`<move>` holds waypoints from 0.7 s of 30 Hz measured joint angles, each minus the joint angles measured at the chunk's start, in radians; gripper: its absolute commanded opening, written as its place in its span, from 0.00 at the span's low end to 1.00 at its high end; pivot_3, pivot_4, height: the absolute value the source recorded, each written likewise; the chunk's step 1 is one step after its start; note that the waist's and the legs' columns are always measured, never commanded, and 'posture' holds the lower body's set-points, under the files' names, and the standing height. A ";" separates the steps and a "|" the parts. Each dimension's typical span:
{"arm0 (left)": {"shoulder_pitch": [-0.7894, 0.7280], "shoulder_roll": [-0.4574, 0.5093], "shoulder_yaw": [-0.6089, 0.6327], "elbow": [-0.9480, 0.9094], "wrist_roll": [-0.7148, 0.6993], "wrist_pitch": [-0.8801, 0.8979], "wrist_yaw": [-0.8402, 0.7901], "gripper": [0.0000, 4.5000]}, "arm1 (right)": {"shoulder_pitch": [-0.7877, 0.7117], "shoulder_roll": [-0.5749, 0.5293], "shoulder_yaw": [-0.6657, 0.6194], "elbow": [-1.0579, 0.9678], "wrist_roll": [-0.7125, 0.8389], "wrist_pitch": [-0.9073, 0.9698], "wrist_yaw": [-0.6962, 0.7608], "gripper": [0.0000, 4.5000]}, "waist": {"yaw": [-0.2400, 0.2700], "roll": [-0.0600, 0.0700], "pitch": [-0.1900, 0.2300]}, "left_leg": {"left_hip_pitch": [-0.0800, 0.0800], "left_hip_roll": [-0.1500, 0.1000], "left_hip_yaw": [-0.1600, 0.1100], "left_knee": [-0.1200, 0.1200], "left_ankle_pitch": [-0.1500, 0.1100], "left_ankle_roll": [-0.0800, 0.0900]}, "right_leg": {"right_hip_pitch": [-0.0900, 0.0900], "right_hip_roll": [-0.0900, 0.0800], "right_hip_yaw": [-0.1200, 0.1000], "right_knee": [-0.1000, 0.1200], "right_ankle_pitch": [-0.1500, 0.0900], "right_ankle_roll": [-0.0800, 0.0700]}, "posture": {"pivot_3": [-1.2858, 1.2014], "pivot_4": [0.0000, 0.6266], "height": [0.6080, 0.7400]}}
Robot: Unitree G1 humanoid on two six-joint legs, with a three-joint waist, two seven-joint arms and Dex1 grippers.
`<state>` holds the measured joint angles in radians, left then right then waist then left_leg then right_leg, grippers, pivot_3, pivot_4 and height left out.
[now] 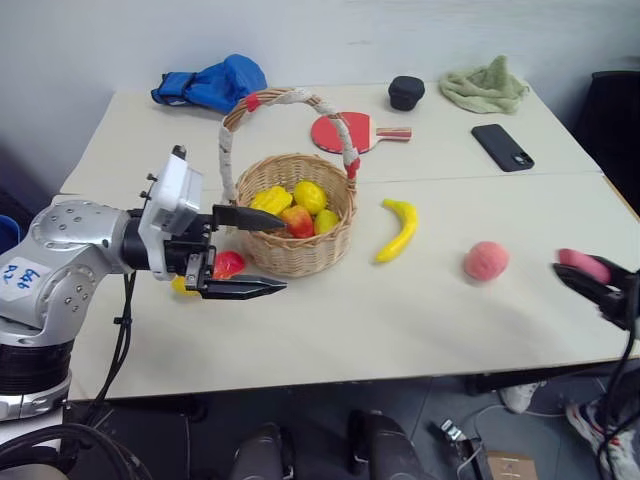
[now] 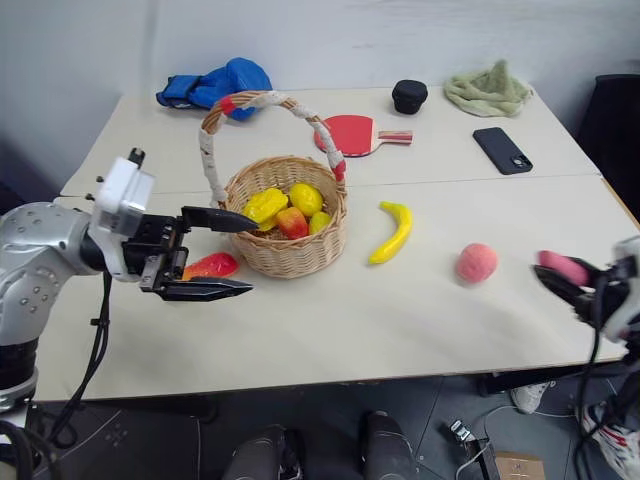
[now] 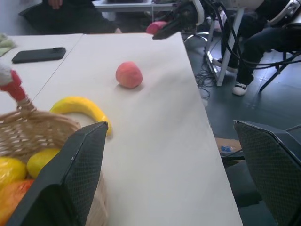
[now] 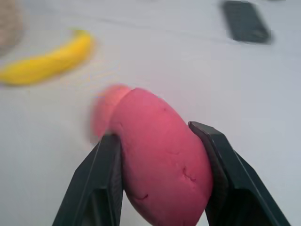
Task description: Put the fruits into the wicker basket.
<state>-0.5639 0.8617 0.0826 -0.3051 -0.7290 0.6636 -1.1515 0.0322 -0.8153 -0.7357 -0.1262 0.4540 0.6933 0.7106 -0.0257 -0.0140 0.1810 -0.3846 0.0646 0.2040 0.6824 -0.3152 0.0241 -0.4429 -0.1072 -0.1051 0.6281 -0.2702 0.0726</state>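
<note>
1. The wicker basket is sitting on the left part of the pale bench, holding several yellow and red fruits, too heaped to count.
2. One banana is lying just right of the basket, one peach is resting farther right, and one red mango is lying at the basket's left foot.
3. The left hand is hovering beside the basket with its two fingers spread wide, gripping nothing.
4. The right hand is reaching in at the bench's right edge, its fingers clamping one pink fruit.
5. At the far side, one red paddle, one black phone, one black cap, one green cloth and one blue glove are lying before a plain white wall.
6. Cables and a person's shoe are showing on the dark floor.
</note>
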 measured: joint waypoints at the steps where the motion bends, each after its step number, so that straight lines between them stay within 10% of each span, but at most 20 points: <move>1: 0.000 -0.001 -0.014 0.005 0.013 -0.007 -0.004 1.00 | -0.029 0.000 0.021 0.065 -0.032 -0.008 -0.044 0.39 | -0.007 0.000 0.000 | 0.000 0.000 0.001 0.000 0.000 0.000 | 0.000 0.000 0.001 0.000 0.000 0.000 | 0.52 0.24 1.00; 5: 0.001 -0.001 -0.049 0.009 0.057 -0.045 -0.024 1.00 | -0.124 0.001 0.132 0.236 -0.100 -0.060 -0.100 0.39 | -0.016 0.000 0.000 | 0.000 0.000 0.001 -0.001 0.001 -0.001 | -0.001 0.002 0.002 0.000 0.000 0.000 | 0.52 0.24 1.00; 13: 0.024 -0.017 -0.061 0.025 0.106 -0.083 -0.004 1.00 | -0.241 0.026 0.227 0.535 -0.157 -0.226 -0.114 0.97 | -0.006 0.001 0.000 | 0.000 0.001 0.001 0.000 0.001 -0.001 | -0.001 0.003 0.003 0.000 0.000 0.000 | 0.52 0.24 1.00; 21: 0.108 0.050 0.018 0.006 0.112 -0.082 0.010 1.00 | -0.133 -0.143 0.151 0.199 -0.018 -0.099 0.072 0.99 | -0.007 0.007 0.000 | 0.001 0.002 0.001 0.000 0.001 -0.002 | -0.002 0.004 0.004 0.000 0.000 0.000 | 0.52 0.24 1.00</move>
<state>-0.4563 0.9117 0.1008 -0.2991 -0.6169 0.5817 -1.1417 -0.1013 -0.9580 -0.5847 0.0728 0.4364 0.5948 0.7826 -0.0324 -0.0069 0.1808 -0.3838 0.0669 0.2046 0.6820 -0.3145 0.0218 -0.4446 -0.1031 -0.1006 0.6281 -0.2704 0.0724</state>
